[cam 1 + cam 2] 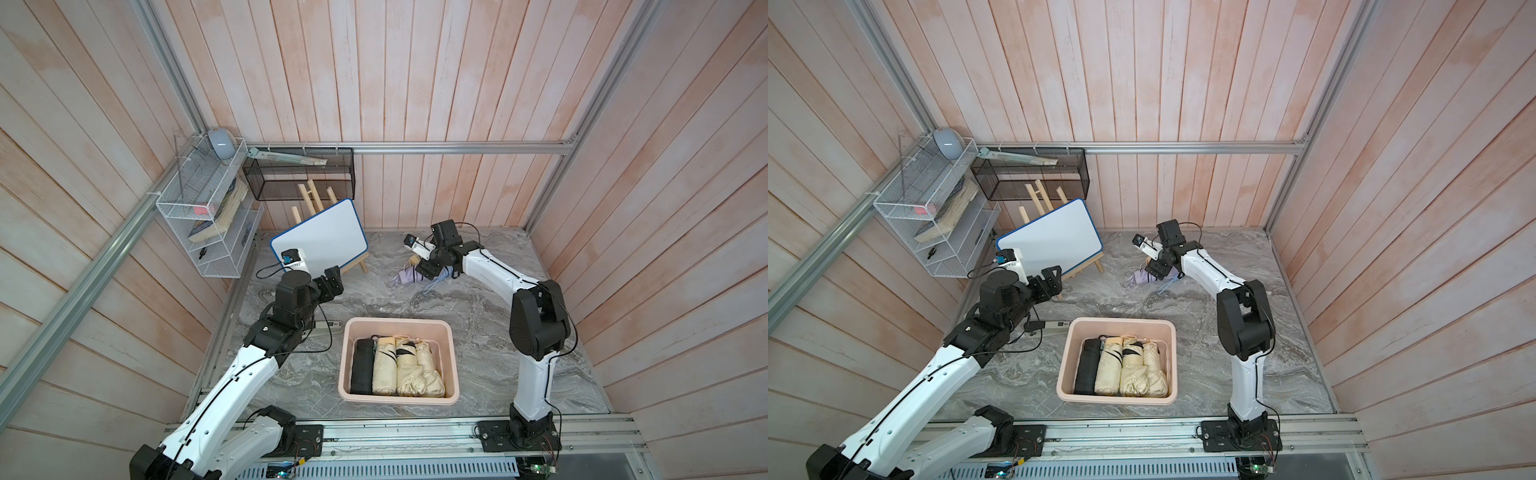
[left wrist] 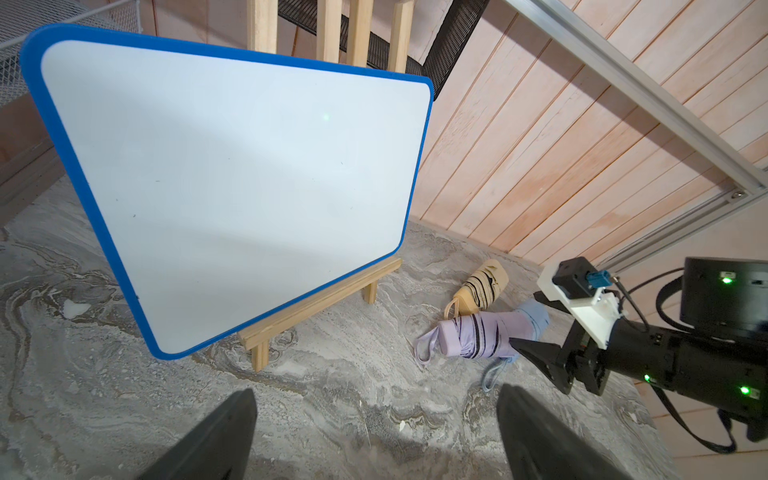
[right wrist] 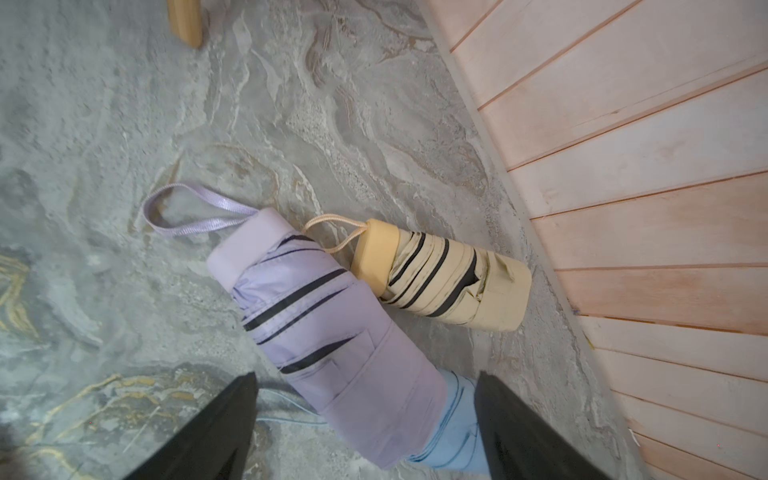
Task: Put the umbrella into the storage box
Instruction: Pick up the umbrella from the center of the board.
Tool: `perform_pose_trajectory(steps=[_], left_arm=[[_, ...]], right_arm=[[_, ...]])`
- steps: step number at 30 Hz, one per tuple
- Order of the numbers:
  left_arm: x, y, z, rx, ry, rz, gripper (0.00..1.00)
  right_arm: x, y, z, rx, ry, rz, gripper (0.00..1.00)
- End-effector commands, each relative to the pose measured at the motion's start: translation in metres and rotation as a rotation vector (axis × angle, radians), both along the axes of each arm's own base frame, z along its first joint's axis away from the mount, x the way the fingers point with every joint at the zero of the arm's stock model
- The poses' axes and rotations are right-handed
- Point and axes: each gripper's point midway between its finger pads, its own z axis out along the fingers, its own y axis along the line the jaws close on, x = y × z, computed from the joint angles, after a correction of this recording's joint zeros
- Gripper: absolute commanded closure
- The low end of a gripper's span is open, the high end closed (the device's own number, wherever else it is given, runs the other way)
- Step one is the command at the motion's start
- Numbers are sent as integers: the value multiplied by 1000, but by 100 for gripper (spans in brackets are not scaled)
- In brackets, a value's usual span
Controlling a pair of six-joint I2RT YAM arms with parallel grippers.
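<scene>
Now four folded umbrellas (image 1: 395,365) fill the pale pink plastic storage box (image 1: 399,321); three more umbrellas (image 3: 332,332) lie by the worktop's (image 1: 478,353) far edge; left gripper (image 2: 374,390), right gripper (image 3: 365,374) gape empty

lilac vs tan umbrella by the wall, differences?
Strap: the lilac umbrella has a flat ribbon loop; the tan umbrella a thin cord.
Length: lilac looks longer than tan.
Position: lilac's end lies below the right gripper's open jaws; tan lies beyond, nearer the wall.
Both folded, black-striped, on the table, outside the storage box.
</scene>
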Motion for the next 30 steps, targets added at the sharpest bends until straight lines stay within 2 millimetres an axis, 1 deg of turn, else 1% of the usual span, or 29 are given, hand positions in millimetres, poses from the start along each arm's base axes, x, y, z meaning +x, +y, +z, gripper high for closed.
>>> perform_pose_trajectory(steps=[1, 6, 14, 22, 30], left_arm=[[1, 9, -2, 10, 14, 40, 4], [0, 15, -3, 13, 21, 70, 4], [-3, 25, 2, 22, 19, 112, 4], [-4, 41, 16, 46, -4, 162, 4], [-11, 48, 18, 41, -6, 191, 4]], right_arm=[[-3, -7, -17, -120, 19, 58, 10], [-9, -6, -32, -146, 53, 103, 7], [-5, -4, -48, -180, 60, 139, 6], [0, 6, -59, -160, 87, 171, 6], [4, 15, -77, -123, 122, 170, 6]])
